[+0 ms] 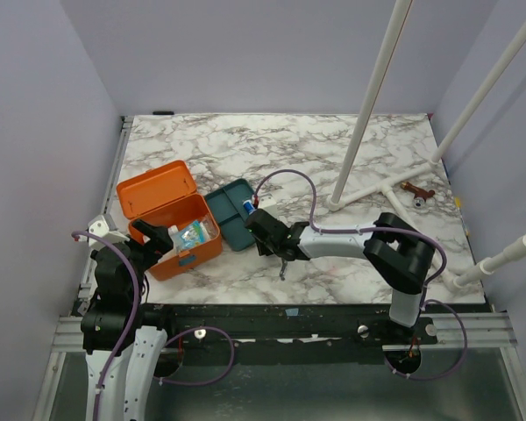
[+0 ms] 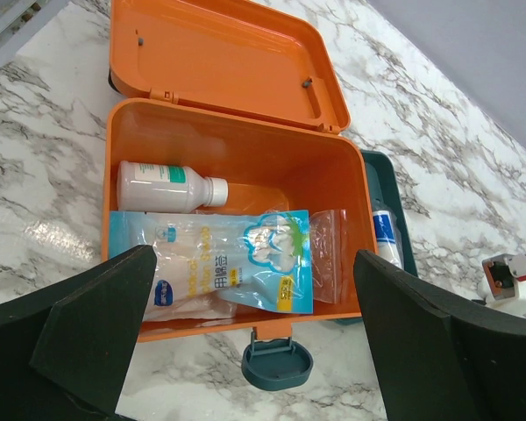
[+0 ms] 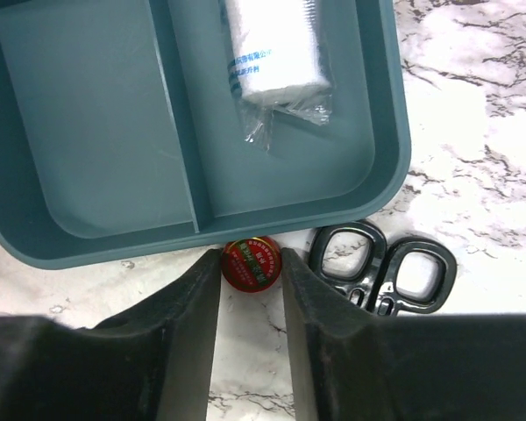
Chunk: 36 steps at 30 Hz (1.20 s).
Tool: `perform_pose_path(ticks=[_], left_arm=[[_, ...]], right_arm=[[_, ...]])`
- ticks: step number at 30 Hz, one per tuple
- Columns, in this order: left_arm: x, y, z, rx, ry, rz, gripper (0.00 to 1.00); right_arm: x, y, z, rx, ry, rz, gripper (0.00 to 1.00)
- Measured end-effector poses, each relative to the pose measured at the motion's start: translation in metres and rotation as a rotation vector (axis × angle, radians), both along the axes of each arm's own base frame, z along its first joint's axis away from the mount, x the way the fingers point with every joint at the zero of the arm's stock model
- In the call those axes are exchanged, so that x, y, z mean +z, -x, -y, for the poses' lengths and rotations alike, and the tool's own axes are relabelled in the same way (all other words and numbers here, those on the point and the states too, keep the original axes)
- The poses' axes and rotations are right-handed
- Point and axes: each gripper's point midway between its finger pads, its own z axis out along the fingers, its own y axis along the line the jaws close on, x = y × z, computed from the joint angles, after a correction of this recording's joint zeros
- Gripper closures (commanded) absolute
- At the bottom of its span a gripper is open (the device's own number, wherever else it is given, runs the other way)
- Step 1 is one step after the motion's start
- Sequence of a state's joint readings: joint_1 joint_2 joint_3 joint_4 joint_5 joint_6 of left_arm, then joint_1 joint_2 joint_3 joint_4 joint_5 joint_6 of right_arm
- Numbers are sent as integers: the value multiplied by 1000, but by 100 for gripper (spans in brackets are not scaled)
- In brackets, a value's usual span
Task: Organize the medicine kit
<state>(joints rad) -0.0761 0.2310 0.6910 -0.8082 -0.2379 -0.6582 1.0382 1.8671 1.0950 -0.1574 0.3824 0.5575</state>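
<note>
The right arm's fingers point(image 3: 184, 333) stand narrowly apart with a small red tin point(image 3: 252, 264) between their tips. Both inner faces look to be touching it, and it sits on the marble surface point(image 3: 473, 132), not lifted. Just outside the right-hand finger lie the black scissors point(image 3: 379, 294). Just past the tips is the near wall of the teal tray point(image 3: 88, 132), with a wrapped gauze roll point(image 3: 276, 53) deeper in.

The tin is round and low (little to bite on), so I judge it could pop out towards that wall. A lift might also snag a scissor loop.

The left arm's fingers point(image 2: 96, 324) are spread fully and hold nothing. Below and ahead of them is the medicine kit point(image 2: 245, 162), lid open, holding a white bottle point(image 2: 162, 184) and a blue pouch point(image 2: 219, 263).
</note>
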Motion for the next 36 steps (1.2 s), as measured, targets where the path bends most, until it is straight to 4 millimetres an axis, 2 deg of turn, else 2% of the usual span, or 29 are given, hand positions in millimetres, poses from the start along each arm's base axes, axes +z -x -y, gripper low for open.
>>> perform_pose_path(ticks=[3, 7, 12, 19, 24, 30, 36], left_arm=[[0, 0, 0, -1, 0, 0, 2], [0, 0, 1, -3, 1, 0, 2], [0, 0, 1, -3, 1, 0, 1], [0, 0, 1, -4, 1, 1, 2], [1, -1, 1, -5, 2, 4, 1], [1, -1, 1, -7, 3, 6, 1], [1, -1, 2, -9, 3, 6, 2]], right_arm=[[0, -2, 2, -8, 7, 8, 79], [0, -3, 2, -10, 6, 13, 83], [1, -1, 5, -1, -4, 23, 84], [2, 15, 26, 24, 25, -12, 84], [17, 23, 35, 39, 22, -20, 84], [40, 25, 27, 69, -35, -9, 83], [66, 14, 3, 103, -87, 19, 83]])
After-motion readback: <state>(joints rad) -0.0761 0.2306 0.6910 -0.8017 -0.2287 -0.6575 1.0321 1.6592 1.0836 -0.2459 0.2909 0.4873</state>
